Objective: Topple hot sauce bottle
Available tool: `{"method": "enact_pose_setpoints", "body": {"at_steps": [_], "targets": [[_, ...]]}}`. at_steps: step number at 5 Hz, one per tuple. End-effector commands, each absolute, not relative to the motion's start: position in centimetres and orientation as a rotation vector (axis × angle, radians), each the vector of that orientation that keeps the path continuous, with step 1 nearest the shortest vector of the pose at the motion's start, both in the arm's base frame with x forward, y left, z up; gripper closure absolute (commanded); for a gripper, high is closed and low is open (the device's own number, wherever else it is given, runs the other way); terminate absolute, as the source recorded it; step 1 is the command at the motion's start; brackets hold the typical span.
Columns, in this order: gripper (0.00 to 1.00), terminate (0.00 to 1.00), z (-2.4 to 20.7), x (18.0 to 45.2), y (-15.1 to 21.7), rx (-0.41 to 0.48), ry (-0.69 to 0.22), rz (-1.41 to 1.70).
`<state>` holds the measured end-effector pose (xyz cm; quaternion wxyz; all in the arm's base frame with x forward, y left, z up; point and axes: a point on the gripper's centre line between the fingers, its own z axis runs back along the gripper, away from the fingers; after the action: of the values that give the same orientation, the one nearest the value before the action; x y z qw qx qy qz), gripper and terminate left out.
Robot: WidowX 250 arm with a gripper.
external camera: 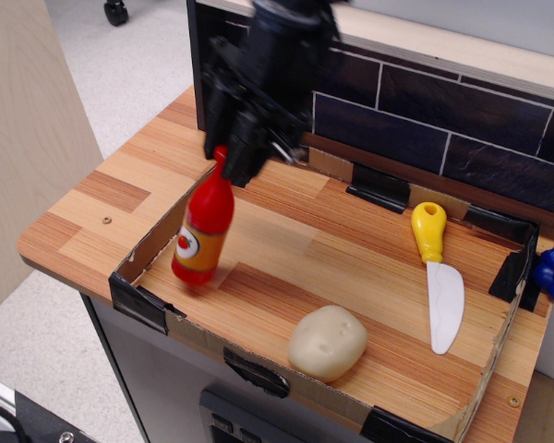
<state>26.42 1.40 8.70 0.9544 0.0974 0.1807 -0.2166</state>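
The hot sauce bottle leans with its cap up-right against the blurred hand, base down-left on the worktop; whether the hand grips it I cannot tell.

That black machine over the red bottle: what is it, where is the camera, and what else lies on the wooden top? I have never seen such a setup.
The black machine is a robot arm, and its lower end is a gripper, a two-fingered clamp. The single camera looks down at an angle from the front of the counter. The gripper is at the cap of the hot sauce bottle, a red toy that is tilted, its top leaning to the right. Blur hides whether the gripper clamps the cap. The bottle stands inside a shallow cardboard tray on the wooden counter. Also in the tray are a pale toy potato and a white toy knife with a yellow handle.
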Motion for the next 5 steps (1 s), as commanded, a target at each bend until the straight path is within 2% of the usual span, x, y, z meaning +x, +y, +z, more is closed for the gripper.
{"method": "enact_pose_setpoints", "body": {"at_steps": [1,3,4,5], "targets": [[1.00,0.00,6.0,28.1,0.3,0.221,0.351,-0.508],[1.00,0.00,3.0,29.6,-0.3,0.171,0.121,-0.625],[1.00,0.00,1.6,30.0,-0.1,0.087,0.072,-0.653],[1.00,0.00,2.0,30.2,0.3,-0.032,0.033,-0.615]]}}
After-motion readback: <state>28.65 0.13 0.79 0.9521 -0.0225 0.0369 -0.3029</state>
